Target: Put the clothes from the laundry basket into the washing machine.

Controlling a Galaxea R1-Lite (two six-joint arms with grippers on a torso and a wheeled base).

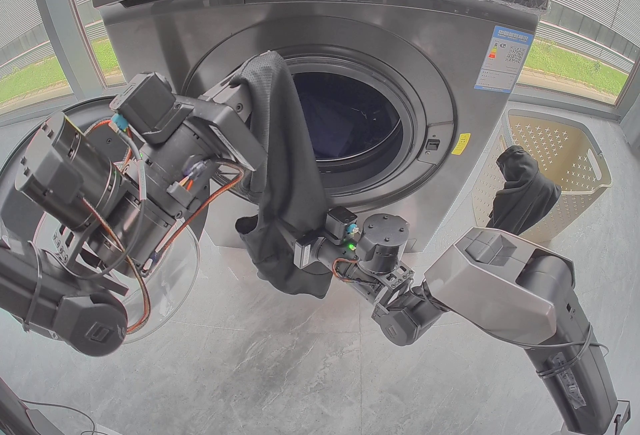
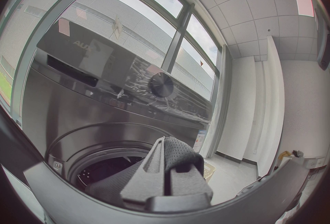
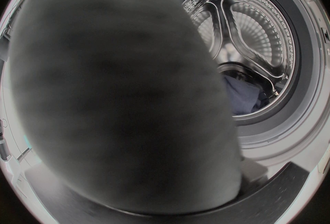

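Fingers (image 2: 151,173) of left gripper (image 2: 169,166) pressed together, clamped on a fold of the dark grey garment (image 1: 280,176); mesh cloth lies over their tips. Left gripper held high at upper left edge of the drum opening (image 1: 347,116) of the washing machine (image 1: 373,30).

Garment hangs from that grip in a long drape down the left side of the opening, in front of the machine face. Its lower end hangs clear above the floor (image 1: 267,363), outside the drum.

Right gripper (image 1: 300,251) low, at the garment's lower right edge, buried in the cloth. It is parted; cannot tell whether it is closing. Right wrist view has the same grey cloth close in front, with the steel drum beyond.

Blue cloth (image 3: 242,94) lies at the bottom of the drum.

Machine door (image 1: 180,283) swung open to the left, behind the left arm.

Laundry basket (image 1: 567,156), beige, perforated, stands on the floor just right of the machine. A second dark garment (image 1: 523,190) is draped over its near left rim, hanging down outside.
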